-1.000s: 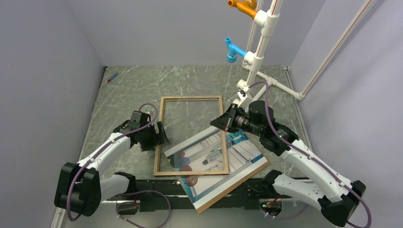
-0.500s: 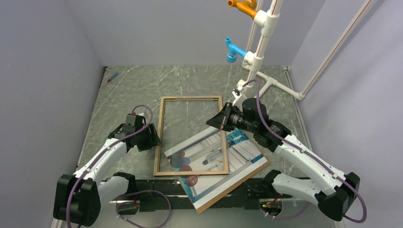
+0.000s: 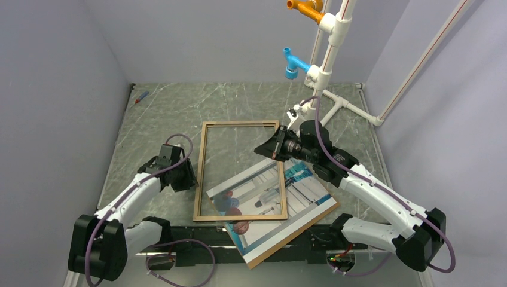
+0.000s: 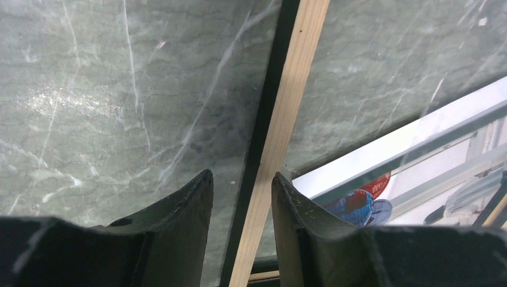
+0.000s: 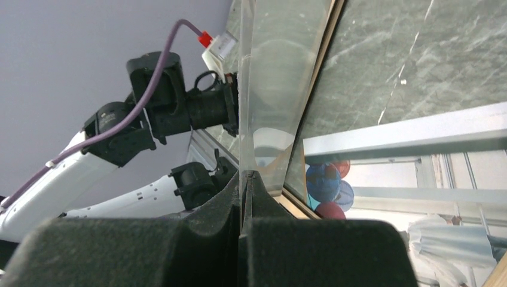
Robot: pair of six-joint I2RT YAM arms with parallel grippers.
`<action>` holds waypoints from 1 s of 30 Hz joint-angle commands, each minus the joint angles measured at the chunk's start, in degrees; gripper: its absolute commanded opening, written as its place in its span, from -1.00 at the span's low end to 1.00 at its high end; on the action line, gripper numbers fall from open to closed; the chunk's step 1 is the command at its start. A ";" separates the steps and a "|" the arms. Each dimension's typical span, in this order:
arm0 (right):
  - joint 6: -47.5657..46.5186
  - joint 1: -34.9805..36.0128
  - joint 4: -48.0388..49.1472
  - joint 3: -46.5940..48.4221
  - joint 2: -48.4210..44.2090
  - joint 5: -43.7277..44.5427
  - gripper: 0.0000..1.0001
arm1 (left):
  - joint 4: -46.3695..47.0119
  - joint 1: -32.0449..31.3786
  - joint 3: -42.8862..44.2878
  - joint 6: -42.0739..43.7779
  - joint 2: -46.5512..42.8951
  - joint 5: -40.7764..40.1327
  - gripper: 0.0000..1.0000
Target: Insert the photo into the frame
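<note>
Tabletop of green veined marble (image 3: 167, 113), seen from above my two arms. A thin-railed rectangular picture frame of light brown wood (image 3: 242, 124) lies flat at its centre. A large rectangular photo print of a white-and-blue corridor with red and blue spheres (image 3: 305, 191) lies askew and face up on a plain brown backing board (image 3: 293, 235). The print's left part sits under the frame's near right corner. My left gripper (image 4: 242, 197) hovers over the frame's left rail, jaws partway apart astride it; I cannot tell whether they touch it. My right gripper (image 5: 245, 185) is closed, pinching the edge of a clear transparent sheet (image 5: 275, 89) raised by the frame's right rail.
</note>
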 commanded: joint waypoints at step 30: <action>7.60 -0.18 20.44 -6.23 6.08 9.71 -1.00 | 2.30 0.05 -1.19 0.12 3.04 -1.36 -0.32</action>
